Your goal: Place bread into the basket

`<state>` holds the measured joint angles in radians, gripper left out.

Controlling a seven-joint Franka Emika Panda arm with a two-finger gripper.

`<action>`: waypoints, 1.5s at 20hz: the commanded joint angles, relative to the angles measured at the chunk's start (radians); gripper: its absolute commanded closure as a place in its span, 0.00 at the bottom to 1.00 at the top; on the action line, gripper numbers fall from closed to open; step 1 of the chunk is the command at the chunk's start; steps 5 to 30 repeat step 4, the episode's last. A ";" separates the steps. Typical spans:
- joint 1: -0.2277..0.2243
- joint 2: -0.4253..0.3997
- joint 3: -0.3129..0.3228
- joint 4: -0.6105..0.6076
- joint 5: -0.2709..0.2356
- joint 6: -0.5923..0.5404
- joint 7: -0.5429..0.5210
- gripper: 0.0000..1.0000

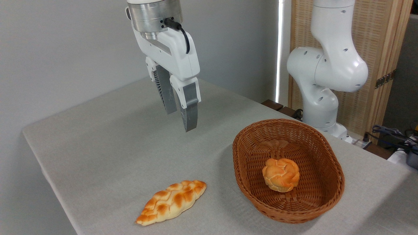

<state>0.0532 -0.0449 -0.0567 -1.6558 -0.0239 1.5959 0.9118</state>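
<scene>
Bun (281, 174) sits inside basket (288, 169) near table's (98, 143) right edge, so I judge task basically done. Gripper (182, 112) hangs empty above table centre, fingers fully open, holding nothing. Braided loaf (172, 201) lies by front edge, untouched.

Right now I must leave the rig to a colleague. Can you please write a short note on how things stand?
Gripper: empty, hanging above the table, left of the basket; fingers are fully open.
Bun: lies inside the basket, on its bottom.
Braided loaf: on the table, left of the basket, apart from it.
Done: bun is in the basket.
Left: nothing seems left; at most, park the arm.
</scene>
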 commanded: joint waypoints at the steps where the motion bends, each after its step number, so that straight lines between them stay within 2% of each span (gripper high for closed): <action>1: 0.004 0.014 0.000 0.024 0.009 -0.017 -0.010 0.00; 30: 0.007 0.019 0.003 0.024 0.007 -0.016 -0.010 0.00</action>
